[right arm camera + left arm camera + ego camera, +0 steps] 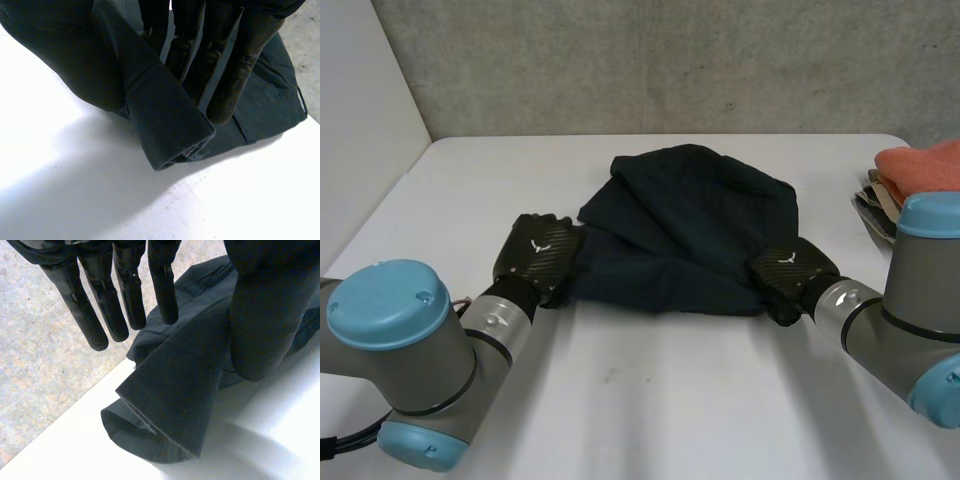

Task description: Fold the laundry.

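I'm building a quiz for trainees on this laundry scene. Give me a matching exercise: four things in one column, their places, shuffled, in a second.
1. left hand
2. right hand
3. dark garment
4. orange cloth

A. middle of the white table
B. by the table's right edge
C. at the garment's right end
D. at the garment's left end

Pairs: 1-D; 2-C; 3-A; 4-B

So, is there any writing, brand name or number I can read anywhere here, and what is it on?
No readable words or numbers anywhere.
left hand: small white winged mark on its back, no letters.
right hand: same white mark, no letters.
dark garment: plain, no label or print to read.
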Available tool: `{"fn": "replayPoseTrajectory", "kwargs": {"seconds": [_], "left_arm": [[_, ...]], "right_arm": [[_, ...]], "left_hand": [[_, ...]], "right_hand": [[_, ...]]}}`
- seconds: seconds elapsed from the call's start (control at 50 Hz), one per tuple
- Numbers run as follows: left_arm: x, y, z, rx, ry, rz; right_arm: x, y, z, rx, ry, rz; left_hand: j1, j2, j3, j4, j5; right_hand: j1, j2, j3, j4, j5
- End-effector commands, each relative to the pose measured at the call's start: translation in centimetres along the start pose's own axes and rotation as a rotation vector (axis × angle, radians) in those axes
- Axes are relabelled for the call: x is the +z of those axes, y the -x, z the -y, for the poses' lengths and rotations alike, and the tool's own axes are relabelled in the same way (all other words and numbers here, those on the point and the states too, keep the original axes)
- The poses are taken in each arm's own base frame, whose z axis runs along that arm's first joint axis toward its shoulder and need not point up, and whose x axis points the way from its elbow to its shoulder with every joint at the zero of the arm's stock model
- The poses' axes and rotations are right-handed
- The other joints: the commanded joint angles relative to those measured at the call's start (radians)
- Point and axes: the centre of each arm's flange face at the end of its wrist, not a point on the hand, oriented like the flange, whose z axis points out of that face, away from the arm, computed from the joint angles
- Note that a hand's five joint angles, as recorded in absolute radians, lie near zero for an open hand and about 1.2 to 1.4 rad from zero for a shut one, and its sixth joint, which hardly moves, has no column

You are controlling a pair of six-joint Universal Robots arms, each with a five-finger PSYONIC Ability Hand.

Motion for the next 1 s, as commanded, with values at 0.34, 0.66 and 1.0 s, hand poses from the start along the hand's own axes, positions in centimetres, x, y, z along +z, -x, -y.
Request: {"fn": "replayPoseTrajectory", "kwargs": {"seconds": [0.34, 0.66, 1.0], "left_arm": [[0.0, 1.8, -1.7, -0.007, 0.056, 0.046], [-6.8, 1.6, 1.8, 0.13, 0.261, -0.09], [-9.8, -1.0, 2.8, 0.212, 0.33, -0.253]], "right_arm": [[0.6, -0.3, -0.8, 0.095, -0.013, -0.021], [-5.2, -0.7, 2.5, -0.184, 0.089, 0.038], [-9.9, -0.3, 3.9, -0.39, 0.198, 0.13]], "left_hand": [[0.816, 0.82, 0.82, 0.826, 0.835], [0.816, 0.82, 0.82, 0.826, 0.835], [0.816, 0.82, 0.82, 0.826, 0.835]], "right_hand": [[0.407, 0.218, 0.213, 0.207, 0.245], [0.407, 0.218, 0.213, 0.207, 0.245], [0.407, 0.218, 0.213, 0.207, 0.245]]}}
